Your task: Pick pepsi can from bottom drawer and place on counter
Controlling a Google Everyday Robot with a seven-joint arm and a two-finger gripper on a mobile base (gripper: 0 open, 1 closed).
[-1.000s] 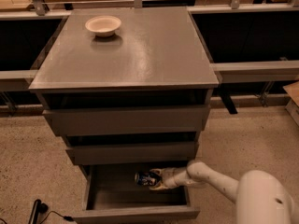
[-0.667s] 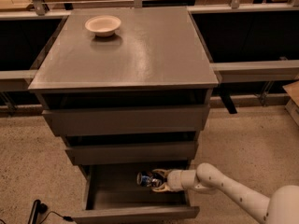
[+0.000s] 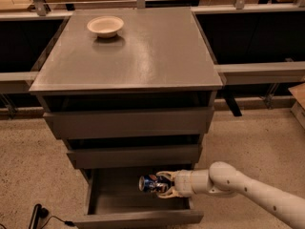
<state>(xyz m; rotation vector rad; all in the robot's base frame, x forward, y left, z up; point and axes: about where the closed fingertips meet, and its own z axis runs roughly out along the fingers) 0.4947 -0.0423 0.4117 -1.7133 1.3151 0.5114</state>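
The pepsi can [image 3: 148, 183] is a small blue can lying sideways, its silver end facing left, held above the inside of the open bottom drawer [image 3: 136, 217]. My gripper [image 3: 160, 184] reaches in from the right on a white arm and is shut on the can, one finger above it and one below. The counter [image 3: 143, 51] is the grey-brown cabinet top above, well higher than the can.
A cream bowl [image 3: 105, 26] sits at the counter's back left. The two upper drawers [image 3: 128, 123] are shut above the open bottom one. Light wooden tabletops and dark recesses lie behind and beside the cabinet. A black cable [image 3: 40, 213] lies on the floor at left.
The can has risen off the drawer floor in my gripper's hold and shifted slightly forward. The arm has swung higher and further right in view.
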